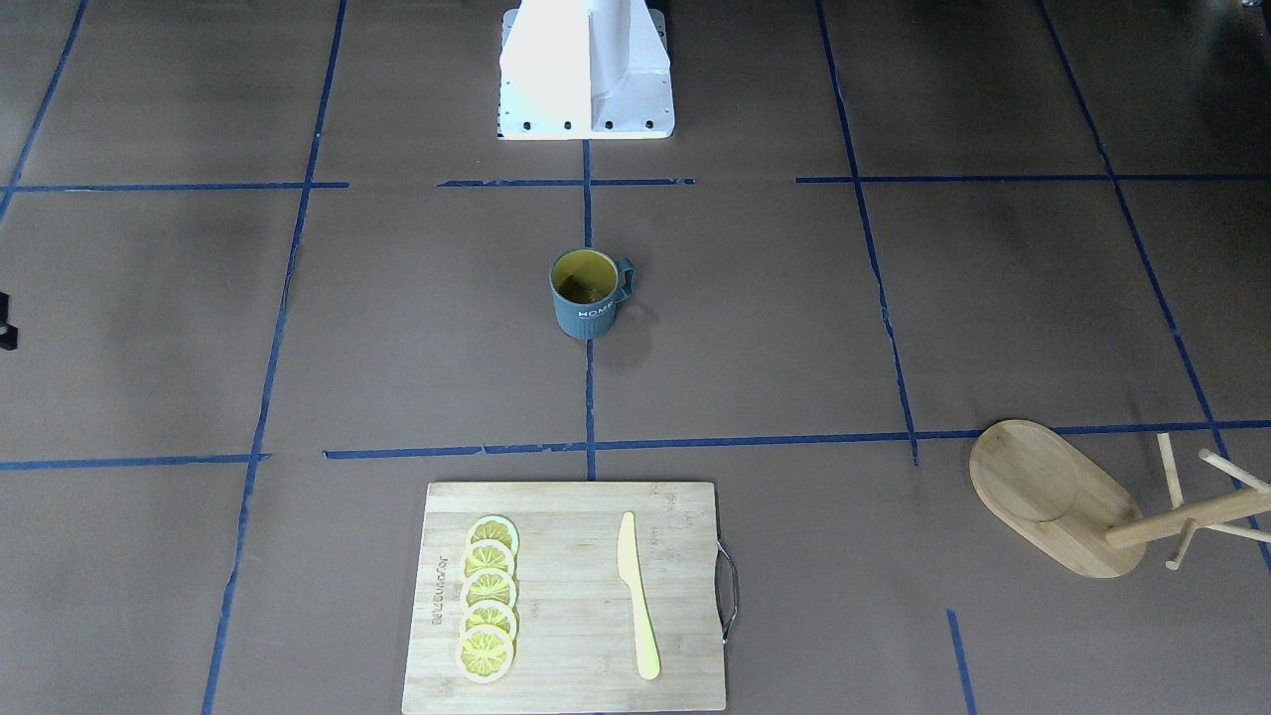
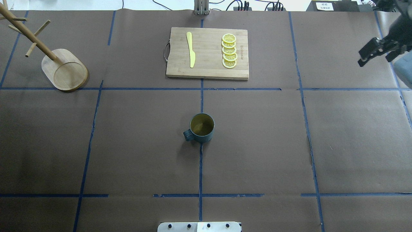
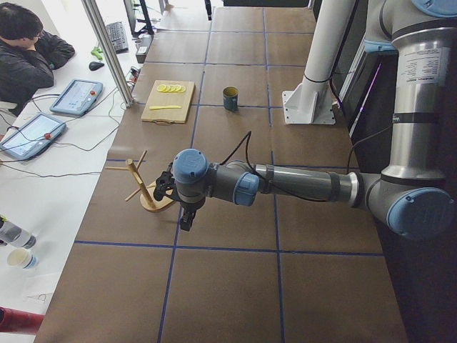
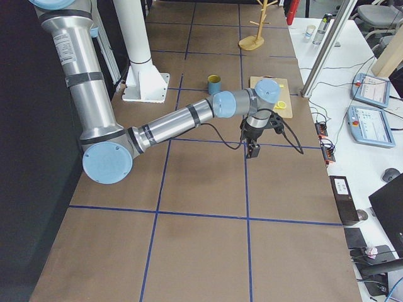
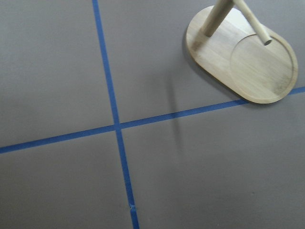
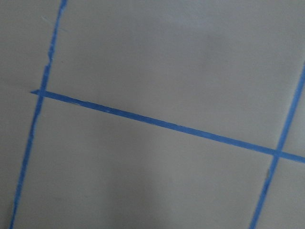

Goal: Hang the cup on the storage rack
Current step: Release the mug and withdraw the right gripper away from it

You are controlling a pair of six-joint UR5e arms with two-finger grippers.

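Right gripper (image 2: 374, 62): jaws appear parted with nothing between them. It hangs at the upper right of the overhead view, well apart from everything. Left gripper (image 3: 184, 223): only the left side view shows it and its jaws stand open. It points down just beside the rack (image 2: 64, 69), whose base fills the upper right of the left wrist view. Neither gripper touches anything. Cup (image 2: 202, 128): upright at mid-frame in the overhead view, on the centre tape line, well apart from both grippers. Its handle (image 2: 187, 135) points to the lower left. The rack stands at the upper left of that view with nothing on its pegs.

Judgement: the step in hand is the first reach to the cup, and the task is barely begun. The left arm looks the better choice, since the rack is on its side. I would grip the wall or rim opposite the handle, so the loop stays free and faces the rack. Then lift straight, bring the loop in line with one upward-slanting peg, and slide it on before releasing. The pegs are thin, so a skewed loop could knock the rack.

Contents: the cup's yellow inside shows a dark patch low down. I cannot tell whether that is shadow or liquid, so treat tilting as a possible spill. The board (image 2: 173, 69) at top centre carries five lemon slices (image 2: 229, 51) and a yellow knife (image 2: 190, 50).
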